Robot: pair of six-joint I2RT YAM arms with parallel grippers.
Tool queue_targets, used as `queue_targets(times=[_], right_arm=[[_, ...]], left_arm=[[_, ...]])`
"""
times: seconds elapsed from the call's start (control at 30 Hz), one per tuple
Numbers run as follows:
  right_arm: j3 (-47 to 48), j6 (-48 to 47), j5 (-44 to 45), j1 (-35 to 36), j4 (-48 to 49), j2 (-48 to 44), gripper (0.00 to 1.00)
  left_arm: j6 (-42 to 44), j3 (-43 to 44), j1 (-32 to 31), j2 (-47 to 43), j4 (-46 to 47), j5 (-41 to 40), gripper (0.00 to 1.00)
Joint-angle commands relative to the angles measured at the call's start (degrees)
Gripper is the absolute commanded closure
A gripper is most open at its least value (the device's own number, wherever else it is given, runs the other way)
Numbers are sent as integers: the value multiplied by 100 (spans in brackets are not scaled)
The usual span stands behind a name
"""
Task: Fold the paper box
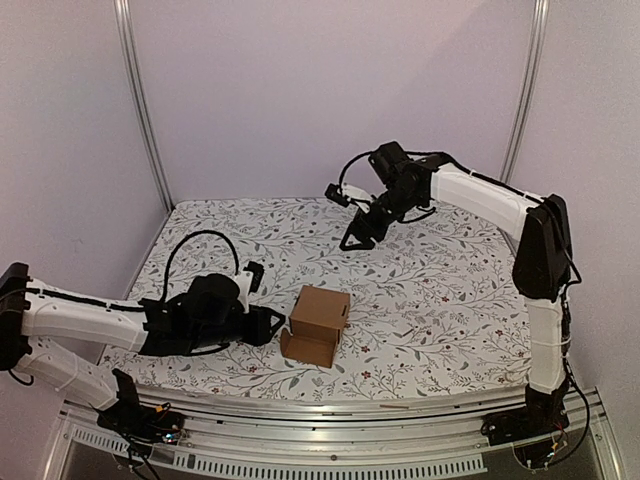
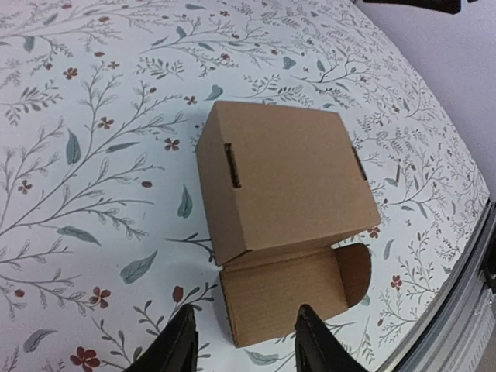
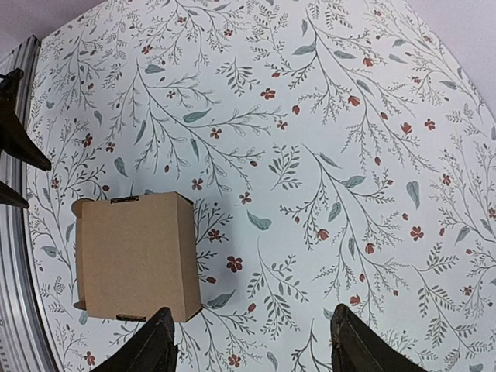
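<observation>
Top view: the paper box (image 1: 320,318) sits on the floral counter (image 1: 450,300), near the front edge and roughly midway between the two arm bases. It is formed into a small carton, with one end panel hanging open low on its near-left side. Left tool (image 1: 280,323) is low over the counter, just beside the box's left side; contact cannot be told. Right tool (image 1: 351,241) is raised toward the far side, well apart from the box, tips angled down. Left wrist view: fingers (image 2: 180,345) are partly open, closing, nothing gripped. The open end of the box lies ahead between the tips, with a rounded tuck flap (image 2: 355,273) standing up on its right. A dark slit (image 2: 232,166) is cut near the left top edge of the closed body. Right wrist view: fingers (image 3: 157,341) are parted wide, released, holding nothing. The box appears at lower left with its closed top toward the camera, and floral counter shows in the gap between the fingers.
</observation>
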Motion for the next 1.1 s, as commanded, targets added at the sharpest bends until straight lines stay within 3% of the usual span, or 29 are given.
queue_targets(times=[0.0,0.3,0.53,0.9,1.07], right_arm=[[35,125,-267,129,-315,717,34],[-729,52,-594,125,-260,618,33],[-921,154,-1008,124,-263,641,33],[-1273,184,-1353,127,-333,620,37],[-1659,218,-1596,134,-367,409,40]], left_arm=[[-316,-540,-213,66,187,-569,58],[-550,-766,-527,799,893,-652,62],[-545,-506,-534,1149,644,-542,63],[-347,-361,-534,1484,632,-370,86],[-3,-191,-535,1605,604,-359,91]])
